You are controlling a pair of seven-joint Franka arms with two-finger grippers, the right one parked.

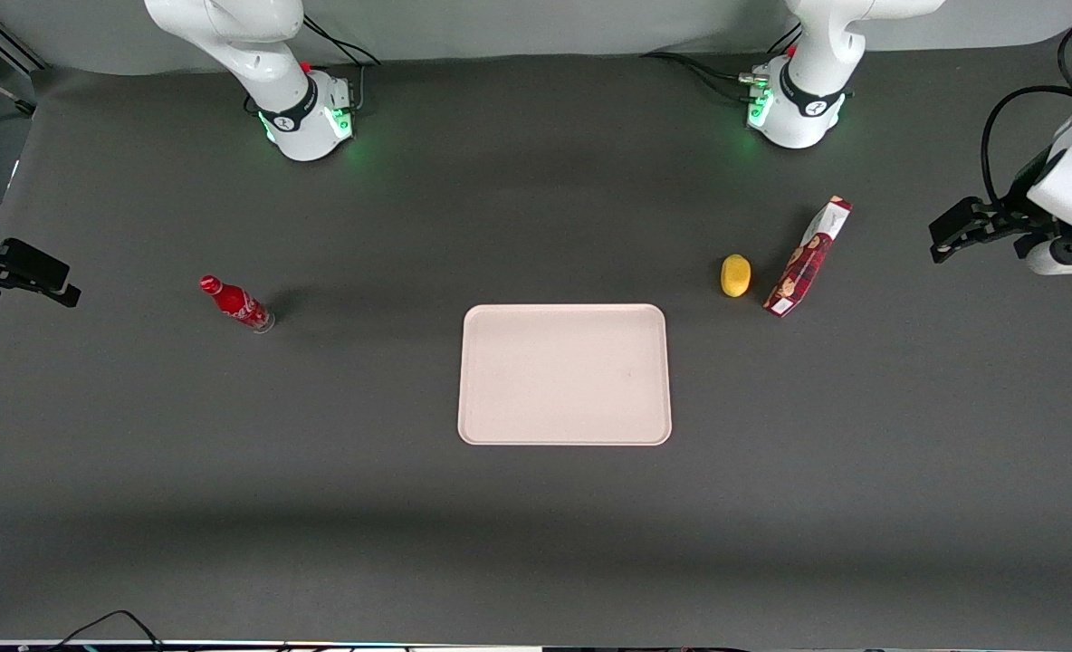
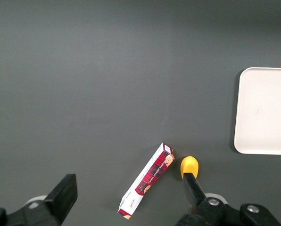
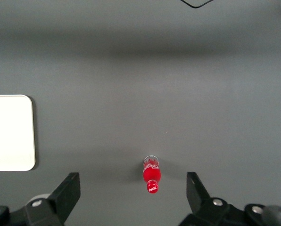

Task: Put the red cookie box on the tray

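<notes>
Hovering apart, jaws point(image 2: 126, 197) spread wide, empty, above red cookie box point(image 2: 146, 181) on table.

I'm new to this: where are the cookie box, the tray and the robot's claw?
red cookie box point(image 1: 808, 258), front view, middle of carton.
tray point(image 1: 563, 435), front view, near rim.
gripper point(image 2: 128, 193), left wrist view, between its open fingers.
</notes>
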